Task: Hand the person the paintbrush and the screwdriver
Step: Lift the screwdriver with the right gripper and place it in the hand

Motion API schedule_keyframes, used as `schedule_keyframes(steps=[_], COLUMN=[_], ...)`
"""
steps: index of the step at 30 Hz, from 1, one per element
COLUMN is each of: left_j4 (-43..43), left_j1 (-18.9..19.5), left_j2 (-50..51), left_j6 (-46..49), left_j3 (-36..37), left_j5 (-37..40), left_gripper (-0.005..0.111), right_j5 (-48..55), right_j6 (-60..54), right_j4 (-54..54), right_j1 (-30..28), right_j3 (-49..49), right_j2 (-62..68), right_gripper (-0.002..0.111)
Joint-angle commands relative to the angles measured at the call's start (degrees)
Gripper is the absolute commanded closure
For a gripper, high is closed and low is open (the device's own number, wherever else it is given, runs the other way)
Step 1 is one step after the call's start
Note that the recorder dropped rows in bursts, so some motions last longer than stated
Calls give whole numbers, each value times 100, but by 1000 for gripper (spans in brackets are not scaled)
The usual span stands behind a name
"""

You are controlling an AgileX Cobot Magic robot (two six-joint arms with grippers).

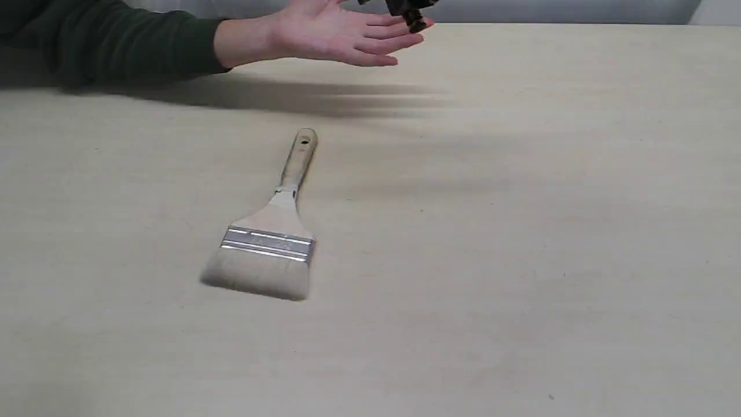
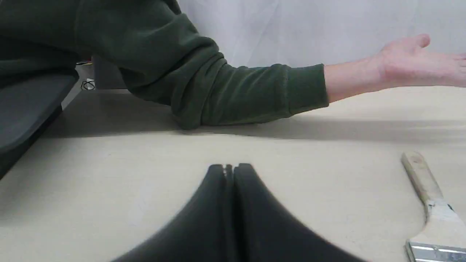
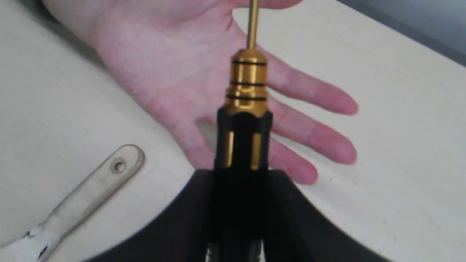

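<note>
1. Left hand (image 2: 229, 168): fingers pressed together with nothing between them, just bare bench (image 2: 109, 182) ahead of it.
2. Person (image 1: 116, 40): green sleeve comes in from the left, palm (image 1: 324, 35) open and facing up over the far side of the bench.
3. Brush (image 1: 272, 243): lying flat on the bench, bristles nearest the camera, handle pointing toward the palm, nothing touching it.
4. Right hand (image 3: 242, 174): clamped on the screwdriver (image 3: 247, 91) by its black handle, gold shaft sticking out over the palm. Can't tell if it's touching skin.

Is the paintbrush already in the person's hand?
No, the paintbrush lies flat on the table, well apart from the person's open hand.
</note>
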Motion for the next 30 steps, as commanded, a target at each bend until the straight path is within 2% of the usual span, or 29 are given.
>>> schedule_keyframes(steps=[1,12,21,23,27,30], left_j4=[-5,-26,-26,-26,-26,-26], left_j1=[-37,-37,-37,-37,-37,-37], left_j2=[-14,-14,-14,-14,-14,-14], left_j6=[-12,-12,-12,-12,-12,-12], left_j3=[12,12,12,12,12,12], left_j5=[-69,-54,-54,-54,-54,-54], left_gripper=[107,107,107,107,107,107], right_j5=[38,550,754,744,744,695], right_j6=[7,276,401,399,399,449], right_j4=[-97,-303,-281,-281,-236,-236], right_j1=[10,10,10,10,10,10], right_j3=[-448,-1698,-1967,-1967,-1980,-1980], right_j2=[330,1423,1790,1790,1708,1571], right_gripper=[104,104,102,94,69,57])
